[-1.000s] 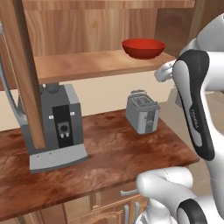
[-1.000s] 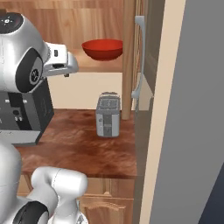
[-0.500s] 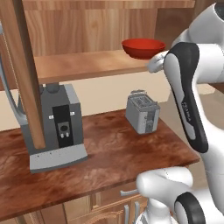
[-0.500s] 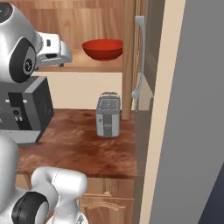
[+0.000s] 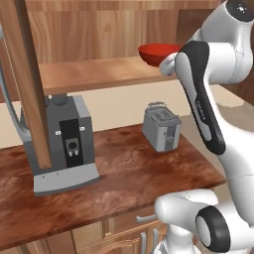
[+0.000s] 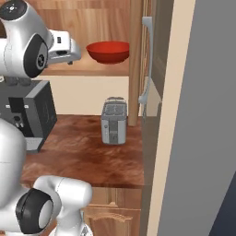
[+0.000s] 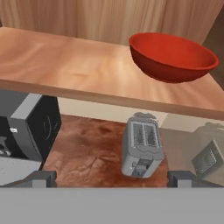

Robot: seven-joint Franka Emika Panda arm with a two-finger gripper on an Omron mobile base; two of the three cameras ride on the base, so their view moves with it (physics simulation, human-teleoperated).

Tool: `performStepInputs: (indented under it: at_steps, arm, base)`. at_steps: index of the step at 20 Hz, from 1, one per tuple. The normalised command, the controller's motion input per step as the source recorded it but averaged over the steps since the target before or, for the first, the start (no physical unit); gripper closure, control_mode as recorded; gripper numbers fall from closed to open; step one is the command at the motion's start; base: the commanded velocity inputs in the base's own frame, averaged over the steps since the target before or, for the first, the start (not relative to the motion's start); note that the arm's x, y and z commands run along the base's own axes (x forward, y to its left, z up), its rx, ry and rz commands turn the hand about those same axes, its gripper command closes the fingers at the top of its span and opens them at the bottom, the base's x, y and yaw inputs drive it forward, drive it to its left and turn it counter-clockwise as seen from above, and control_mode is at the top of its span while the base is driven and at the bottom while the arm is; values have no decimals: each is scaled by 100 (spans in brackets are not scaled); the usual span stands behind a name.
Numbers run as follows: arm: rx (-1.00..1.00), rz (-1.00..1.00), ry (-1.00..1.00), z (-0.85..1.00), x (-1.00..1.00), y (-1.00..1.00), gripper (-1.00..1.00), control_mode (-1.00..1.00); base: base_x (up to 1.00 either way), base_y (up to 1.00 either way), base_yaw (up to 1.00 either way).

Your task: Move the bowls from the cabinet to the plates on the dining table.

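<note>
A glossy red bowl (image 5: 155,51) (image 6: 108,51) (image 7: 173,57) sits on the wooden shelf (image 5: 99,72) (image 7: 65,61) of the open cabinet, near the shelf's right end. My gripper (image 7: 111,179) is open and holds nothing. It hangs in front of the shelf edge at about shelf height, short of the bowl and slightly to its left. In the right base view the white hand (image 6: 62,45) points at the bowl from the left, a small gap away. The plates and the dining table are out of view.
A silver toaster (image 5: 161,126) (image 6: 114,120) (image 7: 141,146) and a grey coffee machine (image 5: 64,141) stand on the reddish-brown counter (image 5: 119,183) below the shelf. The open cabinet door with its grey bar handle (image 6: 147,60) stands right of the bowl. A grey wall (image 6: 203,115) borders the right.
The arm has lifted the hand slightly and moved it closer to the red bowl. The jaws have stayed open. The bowl has not moved.
</note>
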Motion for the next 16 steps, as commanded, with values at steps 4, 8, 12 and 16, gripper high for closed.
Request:
performStepInputs:
  at_steps: [4, 8, 12, 16]
  arm:
    - [0, 0, 0, 12, 38, 0, -100, -100]
    - [0, 0, -1, 15, 33, 0, -100, -100]
    - [0, 0, -3, 19, 33, -1, -100, -100]
    - [-2, 0, 0, 4, 30, -6, -100, -100]
  base:
    - [0, 0, 0]
    - [0, 0, 0]
    - [0, 0, 0]
    - [0, 0, 0]
